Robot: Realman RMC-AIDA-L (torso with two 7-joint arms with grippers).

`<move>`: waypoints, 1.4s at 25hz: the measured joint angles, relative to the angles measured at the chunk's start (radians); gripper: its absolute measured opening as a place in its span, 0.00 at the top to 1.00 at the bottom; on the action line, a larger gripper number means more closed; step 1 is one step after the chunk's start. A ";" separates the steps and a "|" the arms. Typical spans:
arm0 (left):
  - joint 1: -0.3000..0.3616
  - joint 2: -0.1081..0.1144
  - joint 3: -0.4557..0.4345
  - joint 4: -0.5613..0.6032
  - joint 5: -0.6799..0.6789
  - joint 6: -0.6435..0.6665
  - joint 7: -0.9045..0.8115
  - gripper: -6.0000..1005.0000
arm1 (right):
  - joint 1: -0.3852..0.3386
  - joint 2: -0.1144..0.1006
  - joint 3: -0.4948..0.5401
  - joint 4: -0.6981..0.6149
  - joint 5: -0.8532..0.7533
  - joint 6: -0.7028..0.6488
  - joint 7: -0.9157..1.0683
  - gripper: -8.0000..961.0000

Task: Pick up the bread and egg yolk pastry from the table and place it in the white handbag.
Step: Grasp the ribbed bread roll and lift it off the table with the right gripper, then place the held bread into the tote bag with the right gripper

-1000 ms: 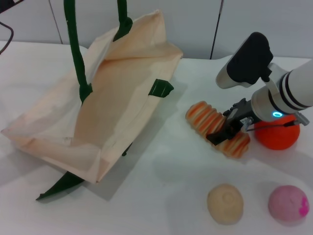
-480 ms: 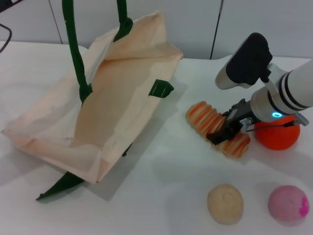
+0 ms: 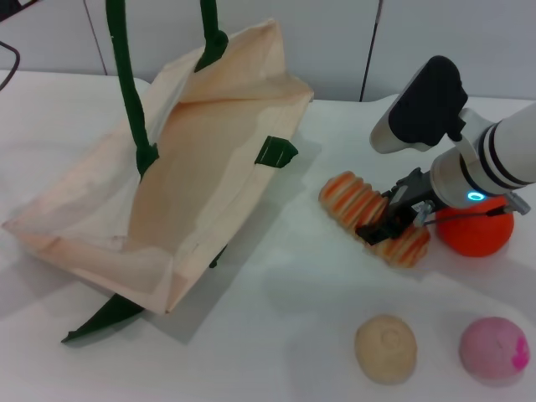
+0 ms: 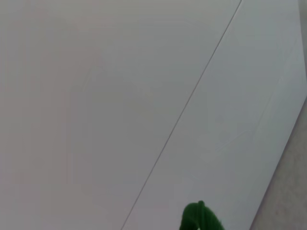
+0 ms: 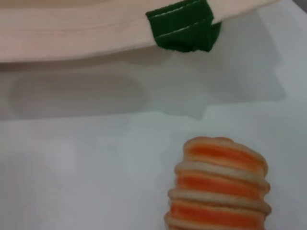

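Bread (image 3: pixel 373 219), ridged orange-and-cream striped loaf: on white surface (image 3: pixel 276 327), just right of cream fabric handbag (image 3: pixel 167 184). Right gripper (image 3: pixel 387 219) closing around its middle. Step: grasping; next calls for lifting toward handbag's opening. Beige round pastry (image 3: pixel 385 348): untouched, nearer camera.

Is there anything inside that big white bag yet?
The white handbag lies open on the table, and the inside that shows is bare fabric. Its deeper folds are hidden. The bread is outside on the table, with the right gripper around it.
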 joint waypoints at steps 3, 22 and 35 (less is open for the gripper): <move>0.000 0.000 0.000 0.000 0.000 0.000 0.000 0.88 | -0.027 0.000 0.000 -0.047 -0.001 -0.004 -0.001 0.24; -0.017 0.005 -0.013 -0.005 0.009 0.001 -0.011 0.88 | -0.174 -0.004 0.006 -0.538 0.016 0.143 -0.003 0.38; -0.113 -0.002 0.000 -0.077 0.037 -0.004 0.000 0.88 | 0.116 0.003 -0.302 -0.286 0.186 -0.031 0.034 0.46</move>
